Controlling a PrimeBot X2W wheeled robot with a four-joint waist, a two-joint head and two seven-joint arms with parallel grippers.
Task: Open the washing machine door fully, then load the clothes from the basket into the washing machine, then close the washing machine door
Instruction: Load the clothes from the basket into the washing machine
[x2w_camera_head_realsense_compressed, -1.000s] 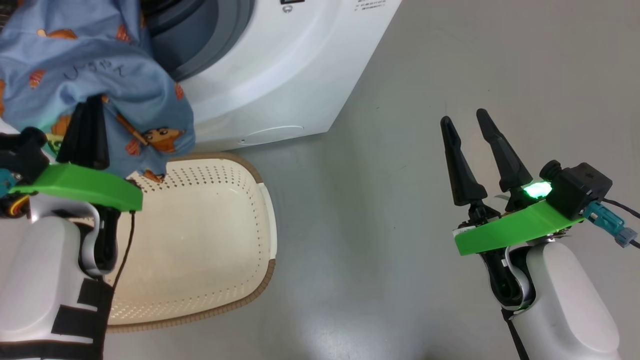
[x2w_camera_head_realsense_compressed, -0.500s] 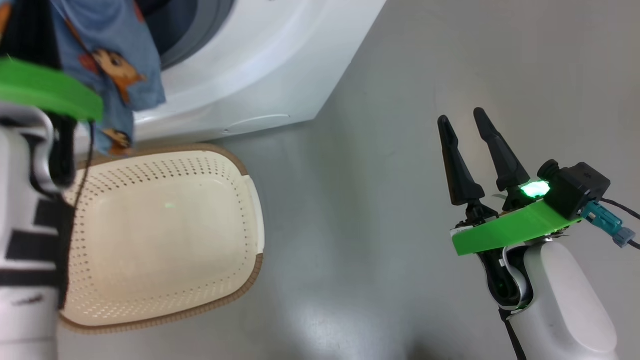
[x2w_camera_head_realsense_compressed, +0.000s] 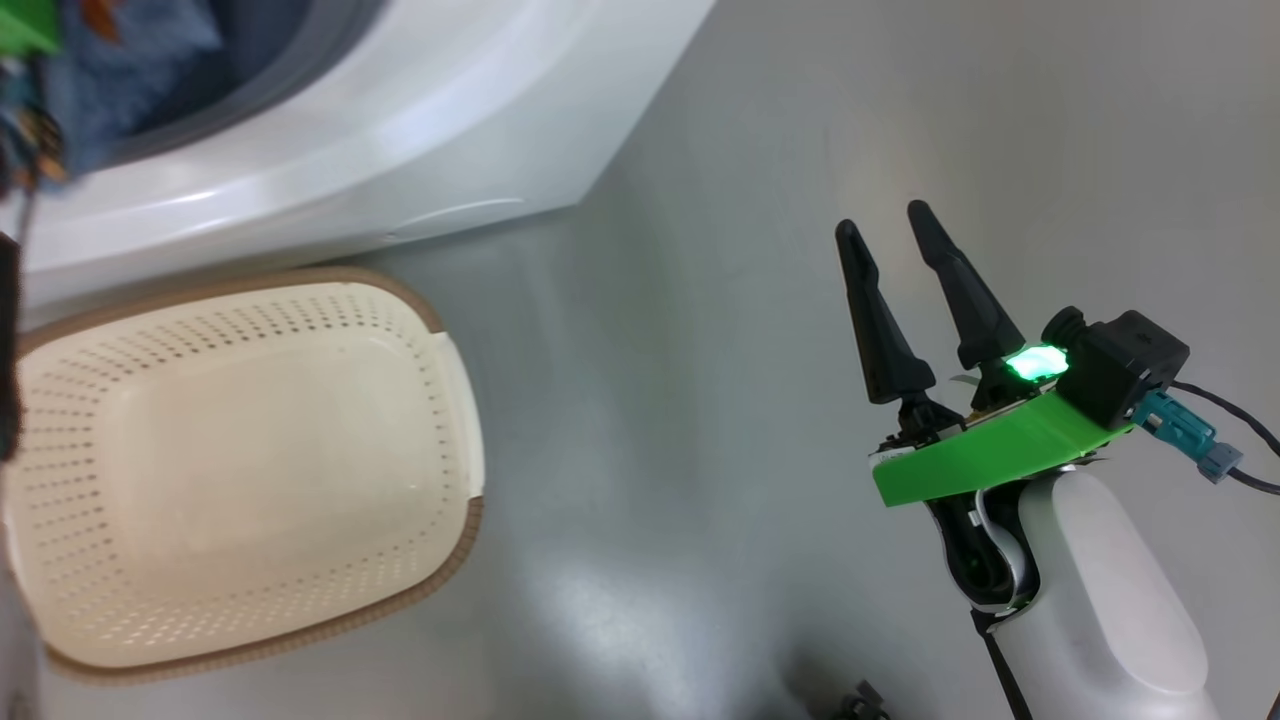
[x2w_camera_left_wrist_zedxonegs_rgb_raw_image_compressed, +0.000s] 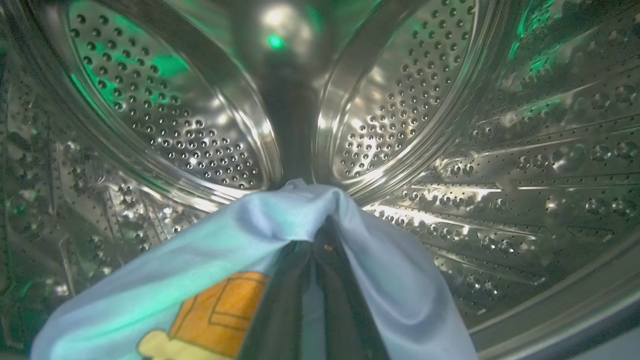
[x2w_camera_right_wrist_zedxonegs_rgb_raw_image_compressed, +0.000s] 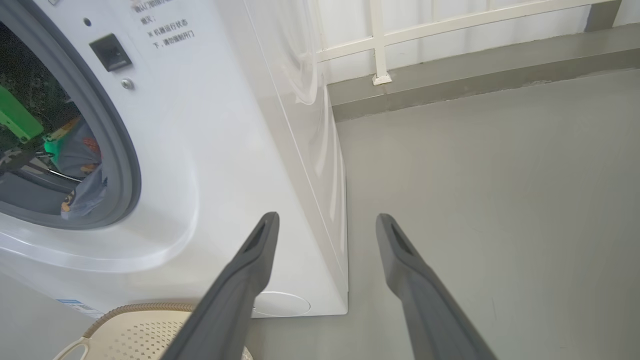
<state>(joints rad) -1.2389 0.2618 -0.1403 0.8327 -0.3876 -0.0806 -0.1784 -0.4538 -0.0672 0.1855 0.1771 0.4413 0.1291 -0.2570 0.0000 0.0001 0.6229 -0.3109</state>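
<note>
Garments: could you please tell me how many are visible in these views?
1: a light blue garment inside the drum of the washing machine, pinched in the left gripper. Others could lie hidden beneath it or past the basket's cropped left edge.

On the washing machine (x2w_camera_right_wrist_zedxonegs_rgb_raw_image_compressed: 210, 150), at the upper left of the right wrist view, small dark Chinese print (x2w_camera_right_wrist_zedxonegs_rgb_raw_image_compressed: 167, 30) stands on the white front. Its lines read roughly "机器运行状态下,请勿强制开门". The blue label (x2w_camera_right_wrist_zedxonegs_rgb_raw_image_compressed: 75, 306) low on the front is too small to read.
</note>
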